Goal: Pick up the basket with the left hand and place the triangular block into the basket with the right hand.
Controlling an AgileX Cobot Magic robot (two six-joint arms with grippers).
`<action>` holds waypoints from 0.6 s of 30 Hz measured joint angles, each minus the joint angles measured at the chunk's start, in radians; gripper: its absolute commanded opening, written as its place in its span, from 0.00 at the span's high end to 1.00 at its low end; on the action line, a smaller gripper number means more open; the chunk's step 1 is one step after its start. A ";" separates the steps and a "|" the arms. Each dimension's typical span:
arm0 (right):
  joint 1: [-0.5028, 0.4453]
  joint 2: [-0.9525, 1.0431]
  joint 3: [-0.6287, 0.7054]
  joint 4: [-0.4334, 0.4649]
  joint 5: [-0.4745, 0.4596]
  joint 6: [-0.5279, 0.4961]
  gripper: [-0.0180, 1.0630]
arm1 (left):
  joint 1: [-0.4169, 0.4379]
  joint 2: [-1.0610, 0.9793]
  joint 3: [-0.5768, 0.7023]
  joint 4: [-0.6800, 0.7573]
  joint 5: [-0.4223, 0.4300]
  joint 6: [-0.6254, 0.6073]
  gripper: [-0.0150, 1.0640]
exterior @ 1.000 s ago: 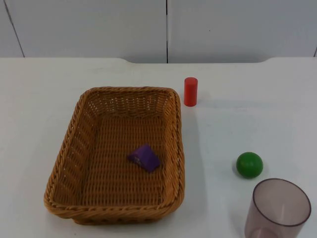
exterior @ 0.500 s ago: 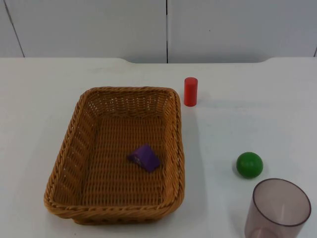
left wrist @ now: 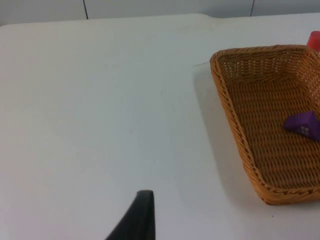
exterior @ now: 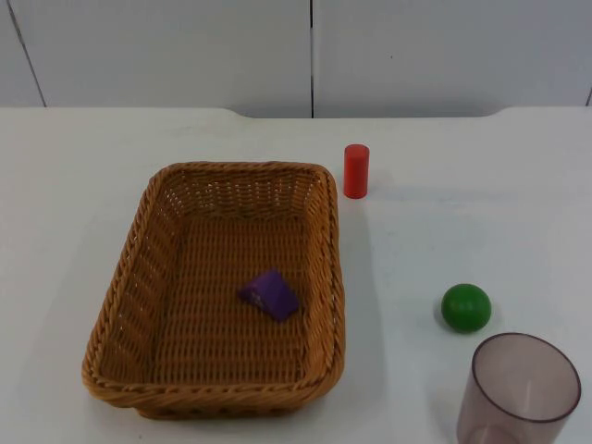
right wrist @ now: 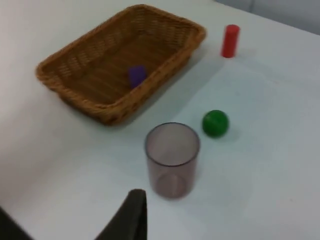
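two arms wait clear of the work, off above the table; i cannot tell how the left gripper (left wrist: 142, 215) or the right gripper (right wrist: 132, 212) stands. from the left: a wicker basket (exterior: 120, 305) rests on the white table (exterior: 74, 176), the purple triangular block (exterior: 270, 295) already lying inside. then a red cylinder (exterior: 356, 170), green ball (exterior: 465, 307), tinted cup (exterior: 524, 388). only a clean retreat seems left, keeping away from the cup.

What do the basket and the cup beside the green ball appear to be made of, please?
The basket looks like woven wicker or rattan: tan strands in tight rows, a braided rim, a matte finish. The cup appears to be smoky translucent plastic, possibly glass: the table shows through its smooth, tinted wall. The green ball looks painted, with a slight sheen; what lies under the paint cannot be told.
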 measured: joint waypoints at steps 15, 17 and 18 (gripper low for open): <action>-0.378 0.000 0.000 0.000 0.000 0.004 0.01 | 0.000 0.000 0.000 0.000 -0.002 0.000 0.01; -0.408 0.000 0.000 0.000 0.000 0.004 0.01 | 0.000 0.000 0.000 0.000 -0.002 0.000 0.01; -0.414 0.000 0.000 0.000 0.000 0.004 0.01 | 0.000 0.000 0.000 0.000 -0.002 0.000 0.01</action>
